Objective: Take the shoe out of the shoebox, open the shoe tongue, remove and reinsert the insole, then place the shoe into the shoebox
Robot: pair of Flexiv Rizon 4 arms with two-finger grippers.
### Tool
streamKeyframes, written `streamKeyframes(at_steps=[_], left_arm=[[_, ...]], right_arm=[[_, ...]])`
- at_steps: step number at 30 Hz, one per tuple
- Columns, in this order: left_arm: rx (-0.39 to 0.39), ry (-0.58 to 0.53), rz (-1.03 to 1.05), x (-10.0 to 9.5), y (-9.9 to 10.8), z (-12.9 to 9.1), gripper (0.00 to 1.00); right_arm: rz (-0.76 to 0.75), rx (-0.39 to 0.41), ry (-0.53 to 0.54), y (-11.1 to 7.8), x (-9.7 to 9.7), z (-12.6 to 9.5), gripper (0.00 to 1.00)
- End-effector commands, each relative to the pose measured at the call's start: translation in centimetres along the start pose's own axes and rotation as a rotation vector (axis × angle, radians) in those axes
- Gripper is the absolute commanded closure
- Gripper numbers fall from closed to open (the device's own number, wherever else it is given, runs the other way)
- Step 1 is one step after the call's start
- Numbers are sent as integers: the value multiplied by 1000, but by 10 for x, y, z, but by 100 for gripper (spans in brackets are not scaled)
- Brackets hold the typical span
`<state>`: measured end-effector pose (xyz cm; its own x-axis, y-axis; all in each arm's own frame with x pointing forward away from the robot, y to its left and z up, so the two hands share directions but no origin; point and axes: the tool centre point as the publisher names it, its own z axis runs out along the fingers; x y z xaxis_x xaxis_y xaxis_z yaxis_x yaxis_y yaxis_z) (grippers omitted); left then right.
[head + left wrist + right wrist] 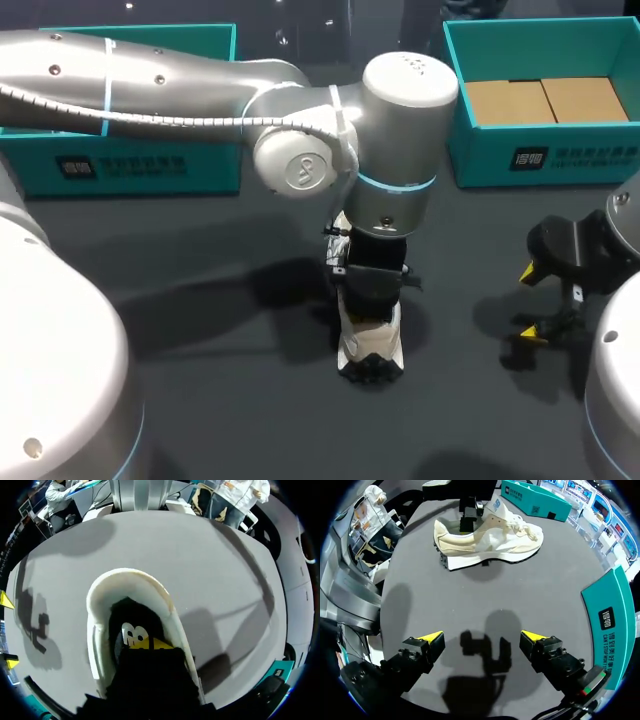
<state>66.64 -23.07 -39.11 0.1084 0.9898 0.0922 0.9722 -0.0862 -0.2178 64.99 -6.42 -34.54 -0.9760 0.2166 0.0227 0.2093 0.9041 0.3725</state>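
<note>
A cream sneaker [372, 350] stands upright on the dark table at the middle, heel toward me. My left arm comes across from the left, and its gripper [372, 298] points straight down into the shoe's heel opening. In the left wrist view its yellow tips [148, 642] are together deep inside the shoe [130, 582], on the dark insole [131, 632] with a white mark. Whether they pinch the insole is hidden. Seen from the right wrist, the sneaker [495, 537] lies well ahead of my right gripper [482, 642], which is open and empty over bare table.
An open teal shoebox [455, 110] with a cardboard floor stands at the back right, and its wall [615, 620] is well beyond the right gripper. A second teal box [150, 165] sits at the back left, partly behind my left arm.
</note>
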Motion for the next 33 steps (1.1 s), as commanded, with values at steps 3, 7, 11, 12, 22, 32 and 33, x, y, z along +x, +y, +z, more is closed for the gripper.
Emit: streamKeyframes(at_steps=[3, 7, 11, 12, 22, 32, 33], left_arm=[[-15, -14, -3, -17, 2, 10, 100], [-34, -97, -2, -21, -2, -3, 100], [-5, -139, 22, -28, -11, -11, 100], [-4, -140, 23, -30, -12, -10, 100], [-9, -113, -17, -28, 1, 20, 100], [-87, -156, -38, -14, 9, -1, 100], [-95, -165, -36, -13, 9, -5, 100]], right_arm=[[0, 0, -3, -1, 2, -2, 0], [0, 0, -3, -1, 2, -2, 0], [0, 0, -3, -1, 2, -2, 0], [0, 0, -3, -1, 2, -2, 0], [0, 0, -3, -1, 2, -2, 0], [0, 0, -3, -1, 2, -2, 0], [0, 0, -3, -1, 2, -2, 0]])
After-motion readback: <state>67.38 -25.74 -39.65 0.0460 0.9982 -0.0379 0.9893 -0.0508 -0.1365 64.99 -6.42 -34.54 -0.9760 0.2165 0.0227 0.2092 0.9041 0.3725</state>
